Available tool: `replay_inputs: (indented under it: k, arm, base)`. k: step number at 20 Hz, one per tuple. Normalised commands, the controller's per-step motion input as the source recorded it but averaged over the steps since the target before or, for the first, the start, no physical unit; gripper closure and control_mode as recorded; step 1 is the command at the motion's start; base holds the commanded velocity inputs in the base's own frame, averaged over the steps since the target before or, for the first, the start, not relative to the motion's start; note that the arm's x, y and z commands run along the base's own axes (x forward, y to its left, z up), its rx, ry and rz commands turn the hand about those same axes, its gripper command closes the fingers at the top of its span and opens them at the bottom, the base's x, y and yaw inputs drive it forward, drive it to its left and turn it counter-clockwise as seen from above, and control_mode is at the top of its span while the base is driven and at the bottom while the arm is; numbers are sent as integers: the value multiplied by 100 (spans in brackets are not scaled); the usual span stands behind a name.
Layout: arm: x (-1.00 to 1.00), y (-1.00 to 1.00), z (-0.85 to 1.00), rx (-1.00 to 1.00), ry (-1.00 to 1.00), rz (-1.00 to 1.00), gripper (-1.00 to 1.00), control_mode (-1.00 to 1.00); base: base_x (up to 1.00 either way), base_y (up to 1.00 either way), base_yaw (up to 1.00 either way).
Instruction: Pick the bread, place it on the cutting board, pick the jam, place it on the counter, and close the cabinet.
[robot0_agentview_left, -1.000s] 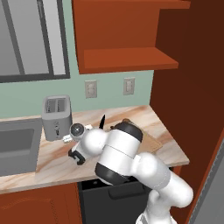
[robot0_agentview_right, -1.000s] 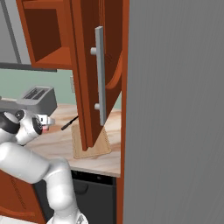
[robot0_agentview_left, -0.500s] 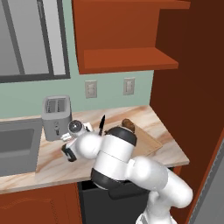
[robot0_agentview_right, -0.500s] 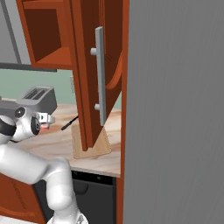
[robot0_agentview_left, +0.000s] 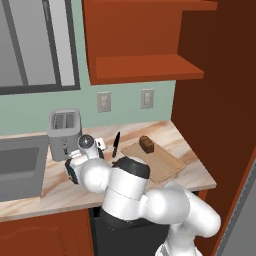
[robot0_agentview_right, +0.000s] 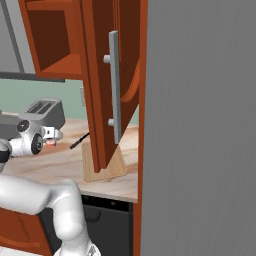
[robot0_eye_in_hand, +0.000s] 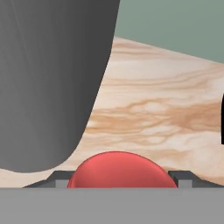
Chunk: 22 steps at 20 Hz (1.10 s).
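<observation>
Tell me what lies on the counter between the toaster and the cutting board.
In the left base view, a black knife lies on the counter between the toaster and the cutting board, with the pincer beside it.

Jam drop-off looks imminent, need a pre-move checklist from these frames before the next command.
1. Bread on cutting board: ok, sits at the board's back corner.
2. Jam between the tool's fingers: ok, though contact with the pads cannot be told.
3. Tool low over the counter, beside the toaster: ok.
4. Jam resting on the counter: cannot tell.
5. Knife apart from the tool: ok.
6. Cabinet door shut: not ok, it stands open.
</observation>
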Motion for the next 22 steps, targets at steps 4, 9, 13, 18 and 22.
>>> replay_inputs:
  k: [4,9,13,18,22]
  arm:
    - [-16,0,-10,0,-4,0,100,-100]
    - [-24,0,-13,0,-8,0,100,-100]
    - [-26,0,-9,0,-7,0,100,-100]
    - [-24,0,-3,0,-4,0,100,-100]
    - [-17,0,0,0,-1,0,-100,-100]
  base:
    - [0,0,0]
    - [0,0,0]
    - [0,0,0]
    - [0,0,0]
    - [0,0,0]
